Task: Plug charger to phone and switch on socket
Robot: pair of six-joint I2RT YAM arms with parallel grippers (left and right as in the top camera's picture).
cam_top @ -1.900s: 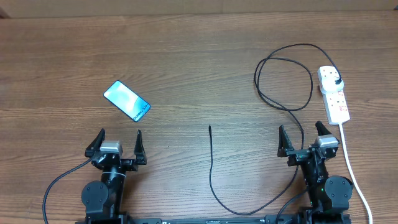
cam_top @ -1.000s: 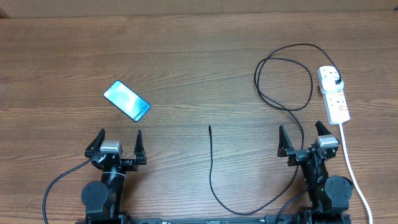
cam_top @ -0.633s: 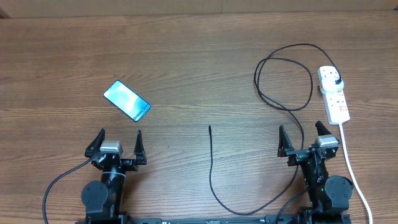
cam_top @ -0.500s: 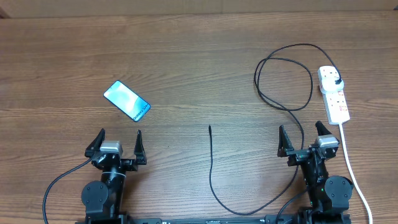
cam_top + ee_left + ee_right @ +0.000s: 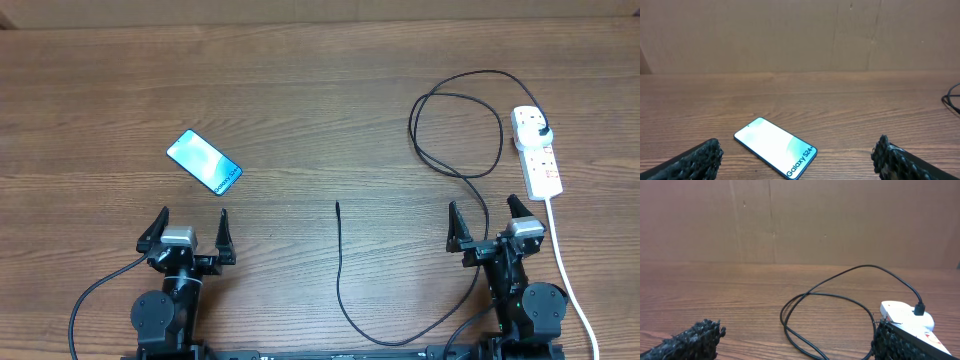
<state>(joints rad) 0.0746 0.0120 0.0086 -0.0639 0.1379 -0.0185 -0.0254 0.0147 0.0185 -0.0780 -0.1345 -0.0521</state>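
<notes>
Both arms sat at the near edge of the wooden table; the left gripper had its jaws spread wide and held nothing; the right gripper was likewise spread wide and empty. The phone lay flat and screen-up on the left half of the table, turned diagonally, just beyond the left gripper and not touching it; in the left wrist view it lay ahead in the gap between the two jaws, its lit screen reading "Galaxy S24+". The charger lay loose on the wood; its connector tip rested near the middle of the table, well apart from the phone, pointing away from the robot; from there the cable ran back towards the near edge, curved right in a U, and came up past the right gripper, though whether it touched the gripper could not be told; beyond that it formed a large loop on the right half of the table. Its black plug sat in the far end of the socket, which lay along the right edge just beyond and to the right of the right gripper; small red marks showed on its top, but whether it was switched on could not be told; its thick white cord trailed back towards the near edge.
</notes>
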